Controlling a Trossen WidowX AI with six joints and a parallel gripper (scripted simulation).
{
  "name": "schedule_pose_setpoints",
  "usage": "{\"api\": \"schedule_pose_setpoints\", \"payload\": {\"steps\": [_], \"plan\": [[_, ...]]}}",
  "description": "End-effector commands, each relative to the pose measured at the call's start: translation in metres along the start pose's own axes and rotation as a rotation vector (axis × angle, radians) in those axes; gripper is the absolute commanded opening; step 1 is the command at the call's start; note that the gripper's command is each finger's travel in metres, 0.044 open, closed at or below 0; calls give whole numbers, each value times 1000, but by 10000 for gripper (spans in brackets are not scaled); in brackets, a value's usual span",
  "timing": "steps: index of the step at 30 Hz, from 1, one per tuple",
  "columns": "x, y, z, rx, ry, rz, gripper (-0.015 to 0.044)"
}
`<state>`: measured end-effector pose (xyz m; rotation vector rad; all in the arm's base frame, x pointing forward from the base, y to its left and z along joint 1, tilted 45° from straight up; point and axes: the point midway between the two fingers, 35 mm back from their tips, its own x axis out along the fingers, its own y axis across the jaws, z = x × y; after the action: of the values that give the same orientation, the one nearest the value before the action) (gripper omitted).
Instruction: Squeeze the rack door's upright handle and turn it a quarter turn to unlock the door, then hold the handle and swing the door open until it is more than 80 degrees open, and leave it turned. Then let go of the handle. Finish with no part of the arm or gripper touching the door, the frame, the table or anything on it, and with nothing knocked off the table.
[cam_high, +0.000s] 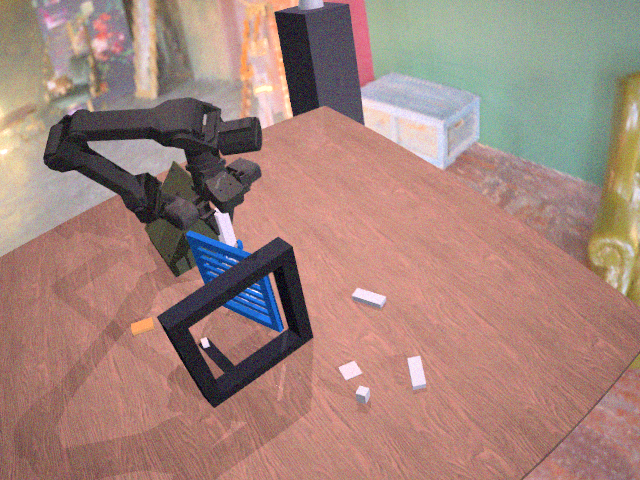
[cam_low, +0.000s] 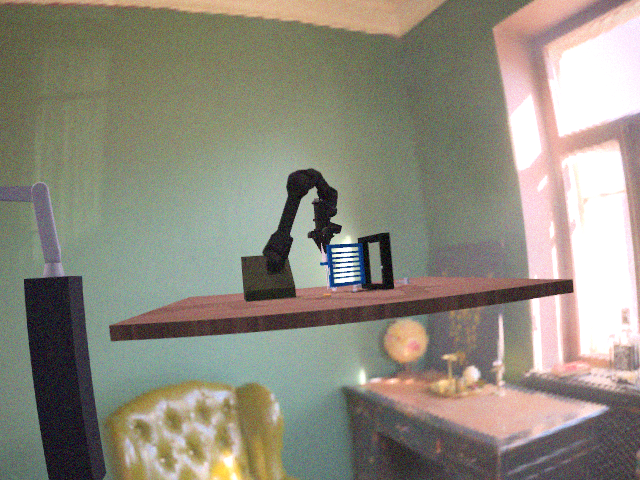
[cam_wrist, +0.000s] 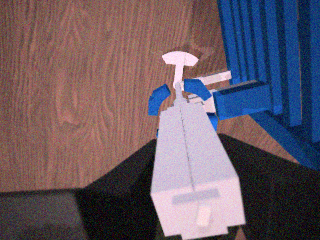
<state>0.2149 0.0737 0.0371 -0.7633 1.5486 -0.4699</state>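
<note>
My gripper (cam_low: 323, 246) is shut on the door's white upright handle (cam_high: 225, 228) (cam_low: 324, 257) (cam_wrist: 195, 155), which fills the middle of the wrist view between the dark fingers. Blue brackets (cam_wrist: 200, 89) hold the handle beside the door's free edge. The blue slatted door (cam_high: 273, 310) (cam_low: 330, 273) (cam_wrist: 285, 50) stands swung far out of the black frame (cam_high: 197, 361) (cam_low: 387, 260), on the side toward the arm's base. Its exact angle cannot be told. The frame stands upright on the table. The fingertips are partly hidden in the top view.
The arm's olive base box (cam_high: 173, 253) (cam_low: 268, 281) is close behind the handle. An orange block (cam_high: 142, 326) lies left of the frame. Several white blocks, including a long one (cam_high: 369, 298), another long one (cam_high: 416, 372) and a small cube (cam_high: 362, 394), lie right of the frame.
</note>
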Motion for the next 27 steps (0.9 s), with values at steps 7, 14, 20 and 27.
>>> {"api": "schedule_pose_setpoints", "payload": {"steps": [7,14,20,27], "plan": [[0,24,7,190,1,3,23],[0,39,13,296,1,4,23],[0,39,13,299,1,4,23],[0,39,13,299,1,4,23]]}}
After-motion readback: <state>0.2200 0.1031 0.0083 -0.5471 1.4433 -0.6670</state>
